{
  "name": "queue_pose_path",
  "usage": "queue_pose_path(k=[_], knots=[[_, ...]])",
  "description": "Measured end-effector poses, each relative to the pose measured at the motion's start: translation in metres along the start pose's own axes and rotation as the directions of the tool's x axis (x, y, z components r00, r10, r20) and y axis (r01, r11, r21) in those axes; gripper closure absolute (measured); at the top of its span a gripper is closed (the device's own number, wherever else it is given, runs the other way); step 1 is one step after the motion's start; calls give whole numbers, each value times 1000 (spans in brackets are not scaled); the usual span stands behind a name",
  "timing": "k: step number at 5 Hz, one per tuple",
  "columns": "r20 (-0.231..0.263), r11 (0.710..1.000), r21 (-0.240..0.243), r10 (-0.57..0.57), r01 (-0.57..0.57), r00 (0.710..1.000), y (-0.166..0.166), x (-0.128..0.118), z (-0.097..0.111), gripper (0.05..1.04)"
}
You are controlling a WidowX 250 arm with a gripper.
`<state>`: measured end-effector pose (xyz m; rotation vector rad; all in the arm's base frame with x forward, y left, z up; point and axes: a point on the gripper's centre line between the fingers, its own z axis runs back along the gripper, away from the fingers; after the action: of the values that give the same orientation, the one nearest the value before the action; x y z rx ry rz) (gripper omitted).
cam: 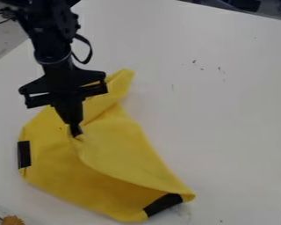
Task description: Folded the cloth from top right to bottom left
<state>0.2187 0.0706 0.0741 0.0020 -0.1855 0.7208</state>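
Arm [52, 35] comes in at the view's upper left, black, a loop of dark cable [89, 50] hanging off its right side above the claw [77, 132]. Claw points down, close to upright, its tips low on the cloth [125, 149]. Fingers drawn together, next to no gap, with a pinch of the cloth between them.

Cloth: yellow, lying on the white tabletop [225, 110], spread below the claw and to both sides of it. Part of it is folded over. The upper layer runs from the claw's tips down to the right, its curved edge crossing the lower layer and ending near the cloth's lower right corner. Creases fan out from the pinch (rather like a badly made bed). Behind the claw and a little to its right, a narrow end of the cloth sticks up toward the view's top, rumpled.

Two black patches on the cloth clear of the claw: one [23, 154] at its left edge, below and left of the claw; the other [163, 205] at the lower edge, well down and right of the claw, partly edged by the folded layer.

Elsewhere: small dark specks [194, 61] on the tabletop, up and right of the claw. Far below and left of it, in the view's corner, a rough orange-brown thing [12, 220], cut off by the edge; cannot tell what.
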Motion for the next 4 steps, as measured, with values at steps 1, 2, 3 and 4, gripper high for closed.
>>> queue_pose_path(k=[1, 2, 3, 4], knots=[[-32, 999, -7, 35, -35, 999, 16, -17, -13, 1000], [-19, 999, -28, 17, -18, 1000, 16, -21, -25, 838], [-40, 999, -37, 2, -4, 999, 15, -21, -33, 567], [-28, 999, -12, -38, 38, 999, 17, -12, -27, 257]])
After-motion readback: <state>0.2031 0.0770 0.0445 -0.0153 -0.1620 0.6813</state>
